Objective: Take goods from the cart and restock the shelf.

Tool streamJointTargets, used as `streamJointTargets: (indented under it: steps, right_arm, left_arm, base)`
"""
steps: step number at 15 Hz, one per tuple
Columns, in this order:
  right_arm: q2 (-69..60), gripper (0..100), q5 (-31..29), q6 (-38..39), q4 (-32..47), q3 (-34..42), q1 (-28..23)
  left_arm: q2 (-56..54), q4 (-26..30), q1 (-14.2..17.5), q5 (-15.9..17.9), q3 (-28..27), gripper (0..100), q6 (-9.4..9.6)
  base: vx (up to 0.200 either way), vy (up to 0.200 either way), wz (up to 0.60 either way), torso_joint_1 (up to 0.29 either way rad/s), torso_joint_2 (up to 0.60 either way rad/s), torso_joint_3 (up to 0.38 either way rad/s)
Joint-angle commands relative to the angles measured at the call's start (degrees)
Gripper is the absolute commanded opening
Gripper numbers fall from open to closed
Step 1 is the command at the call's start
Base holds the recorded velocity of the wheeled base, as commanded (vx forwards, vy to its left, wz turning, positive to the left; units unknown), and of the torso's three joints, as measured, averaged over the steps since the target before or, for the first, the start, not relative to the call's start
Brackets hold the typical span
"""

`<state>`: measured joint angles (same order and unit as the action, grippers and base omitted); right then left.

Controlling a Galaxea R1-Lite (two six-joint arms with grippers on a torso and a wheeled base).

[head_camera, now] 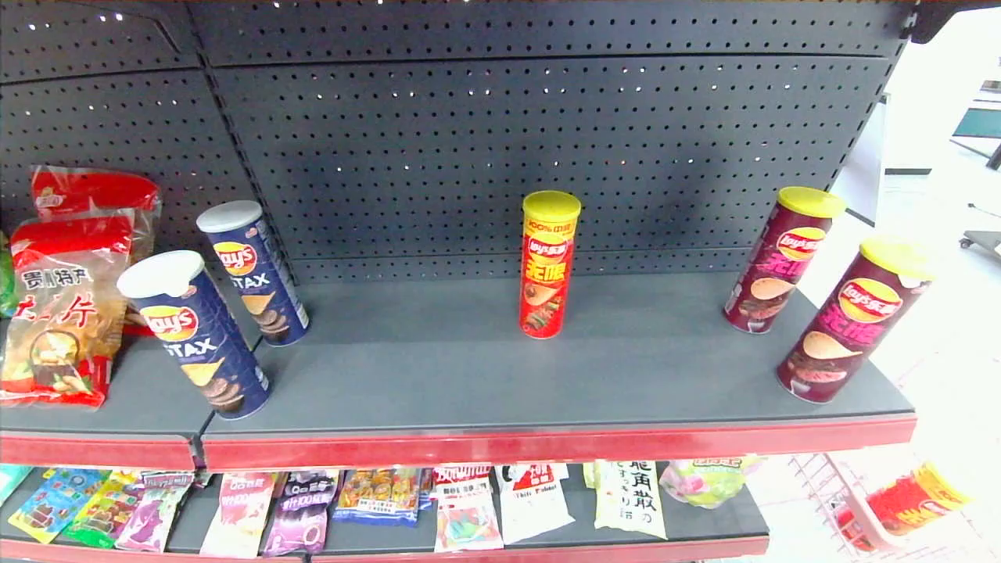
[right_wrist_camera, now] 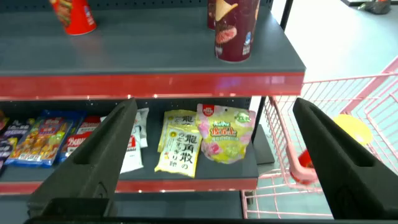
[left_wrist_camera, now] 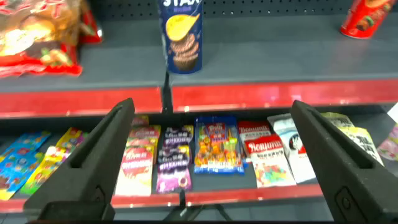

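Shelf (head_camera: 469,367) grey, red-lipped, black pegboard (head_camera: 508,156) behind; pink cart (head_camera: 848,516) at right; left claw (left_wrist_camera: 211,106), right claw (right_wrist_camera: 212,104) both spread apart.

On the upper shelf (head_camera: 469,375) you count five: two blue cans (head_camera: 199,336), one red can (head_camera: 547,266), two maroon cans (head_camera: 782,262). At its left end, two red snack bags (head_camera: 62,313). In the cart (head_camera: 817,478), one red-and-yellow item (head_camera: 915,496).

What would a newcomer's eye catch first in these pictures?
Probably the red can with a yellow lid, standing alone in the middle of the shelf against the dark pegboard. Two blue cans stand at the shelf's left end, two maroon cans at its right.
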<state>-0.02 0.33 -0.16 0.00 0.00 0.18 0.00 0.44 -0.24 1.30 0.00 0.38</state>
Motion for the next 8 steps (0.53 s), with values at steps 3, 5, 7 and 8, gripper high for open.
streamJointTargets:
  steps: [3, 5, 7, 8]
  right_arm:
    - [0.02, 100, 0.02, -0.02, 0.00, 0.00, -0.01]
    - [0.02, 100, 0.02, -0.11, 0.00, 0.00, -0.01]
    - [0.02, 100, 0.11, -0.11, 0.00, -0.09, -0.01]
    - [0.02, 100, 0.11, -0.11, -0.09, 0.00, -0.01]
  left_arm:
    - [0.09, 0.00, -0.02, 0.01, 0.00, 100, -0.03]
    - [0.00, 0.00, -0.02, 0.01, 0.00, 100, -0.11]
    - [0.00, 0.00, -0.02, 0.01, 0.00, 100, -0.03]
    - [0.09, 0.00, -0.02, 0.01, 0.00, 100, 0.06]
  base:
    - [-0.133, 0.000, 0.00, -0.010, 0.00, 0.006]
    - [0.000, 0.000, 0.00, 0.000, 0.00, 0.000]
    - [0.000, 0.000, 0.00, 0.000, 0.00, 0.000]
    - [0.000, 0.000, 0.00, 0.000, 0.00, 0.000]
